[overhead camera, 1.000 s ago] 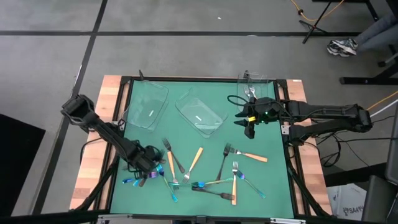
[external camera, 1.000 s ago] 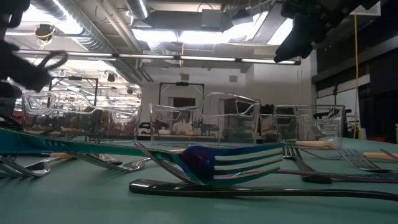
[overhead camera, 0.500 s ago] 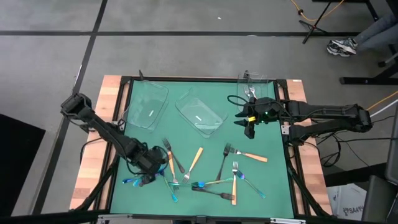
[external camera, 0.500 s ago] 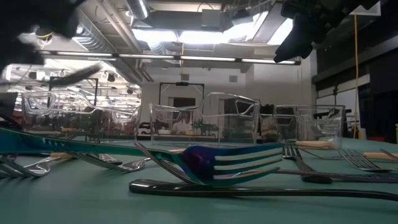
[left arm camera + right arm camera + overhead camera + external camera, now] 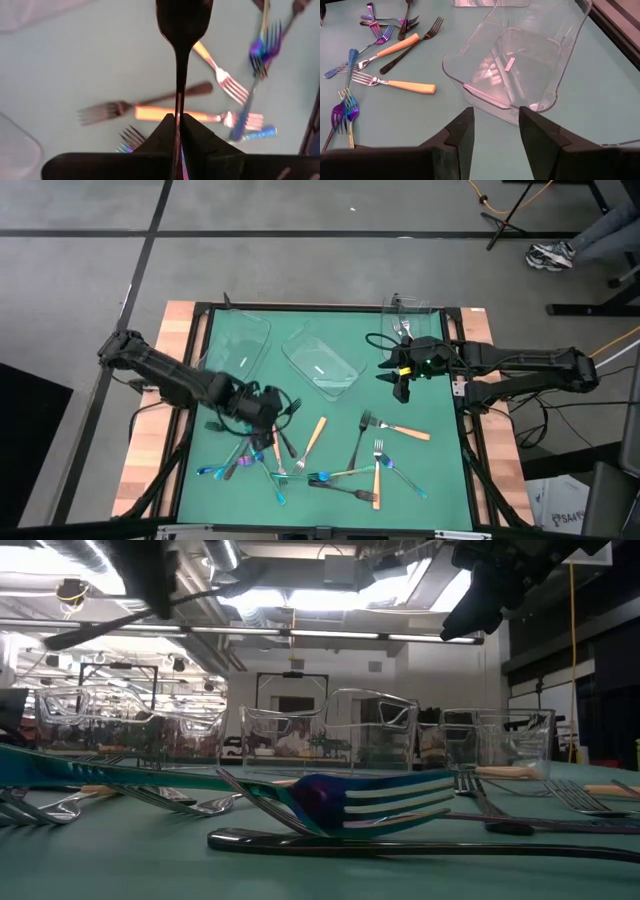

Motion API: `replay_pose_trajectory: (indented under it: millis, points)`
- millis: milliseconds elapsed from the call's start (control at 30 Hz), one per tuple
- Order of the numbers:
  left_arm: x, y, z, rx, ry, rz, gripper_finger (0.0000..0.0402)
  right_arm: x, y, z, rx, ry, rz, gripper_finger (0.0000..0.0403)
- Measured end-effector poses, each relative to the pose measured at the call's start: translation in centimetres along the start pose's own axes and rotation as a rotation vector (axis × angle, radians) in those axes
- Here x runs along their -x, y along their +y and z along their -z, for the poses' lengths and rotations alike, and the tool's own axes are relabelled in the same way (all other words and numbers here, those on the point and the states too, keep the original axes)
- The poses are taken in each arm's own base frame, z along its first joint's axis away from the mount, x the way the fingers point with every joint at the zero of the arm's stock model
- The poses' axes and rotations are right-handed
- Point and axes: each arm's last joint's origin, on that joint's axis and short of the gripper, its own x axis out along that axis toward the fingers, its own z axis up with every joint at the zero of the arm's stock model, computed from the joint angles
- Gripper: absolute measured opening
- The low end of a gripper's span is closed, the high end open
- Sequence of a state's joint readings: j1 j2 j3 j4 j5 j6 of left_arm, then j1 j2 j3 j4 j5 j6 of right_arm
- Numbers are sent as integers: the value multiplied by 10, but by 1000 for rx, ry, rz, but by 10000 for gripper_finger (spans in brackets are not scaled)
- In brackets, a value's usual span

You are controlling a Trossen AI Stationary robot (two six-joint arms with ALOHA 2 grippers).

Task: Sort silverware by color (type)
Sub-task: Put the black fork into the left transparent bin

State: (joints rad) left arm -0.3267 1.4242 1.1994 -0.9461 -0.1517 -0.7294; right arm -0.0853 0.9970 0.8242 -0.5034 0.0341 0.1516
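My left gripper [image 5: 268, 402] hovers above the green worktop [image 5: 440, 470], just over the scattered silverware, its fingers [image 5: 195, 135] pinched tight on the thin handle of a dark utensil [image 5: 181, 60]. In my left wrist view the utensil's head is cut off by the frame edge, so I cannot tell whether it is a spoon or a fork. In the low view it appears only as a blurred dark bar raised against the ceiling lights.

Beneath it lie orange-handled forks [image 5: 313, 437], dark forks [image 5: 357, 446] and iridescent blue-purple pieces [image 5: 222, 470], many overlapping, so the count is unclear.

My right gripper [image 5: 402, 388] waits near the worktop's right edge, fingers [image 5: 460, 132] parted and empty, beside a clear tray [image 5: 520, 60]. A second clear tray [image 5: 235, 345] sits near the far left corner.
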Motion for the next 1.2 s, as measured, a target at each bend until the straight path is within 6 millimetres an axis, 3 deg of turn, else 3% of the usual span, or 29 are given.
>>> replay_pose_trajectory:
  millis: [200,533,1000,1200]
  points:
    - [11,26,-28,20,-20,-49,14,0,0,0,0,1,0,143]
    - [35,88,-57,93,50,-189,15,0,0,0,0,1,0,143]
    - [49,179,-62,214,201,-330,14,0,0,0,0,1,0,143]
    - [39,208,-54,290,240,-367,8,0,0,0,0,1,0,143]
